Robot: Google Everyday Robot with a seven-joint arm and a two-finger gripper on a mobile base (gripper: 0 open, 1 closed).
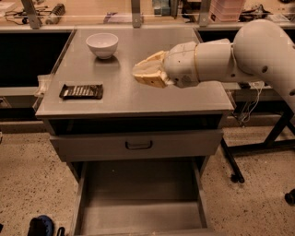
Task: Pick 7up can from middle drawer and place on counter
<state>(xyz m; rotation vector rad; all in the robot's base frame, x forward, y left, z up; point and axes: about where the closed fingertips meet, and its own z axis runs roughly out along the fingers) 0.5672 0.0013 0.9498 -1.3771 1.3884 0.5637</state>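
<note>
The 7up can does not show anywhere in view. The middle drawer (138, 216) is pulled out at the bottom of the grey cabinet, and its flat floor is bare. My gripper (144, 73), tan-coloured on a thick white arm (239, 55), reaches in from the right. It hovers over the middle of the counter (184, 99), pointing left. Nothing shows in it.
A white bowl (102, 44) stands at the back left of the counter. A dark chocolate bar wrapper (81, 91) lies at the front left. A closed drawer front with a dark handle (138, 145) sits above the open drawer. A cluttered bench (92, 11) runs behind.
</note>
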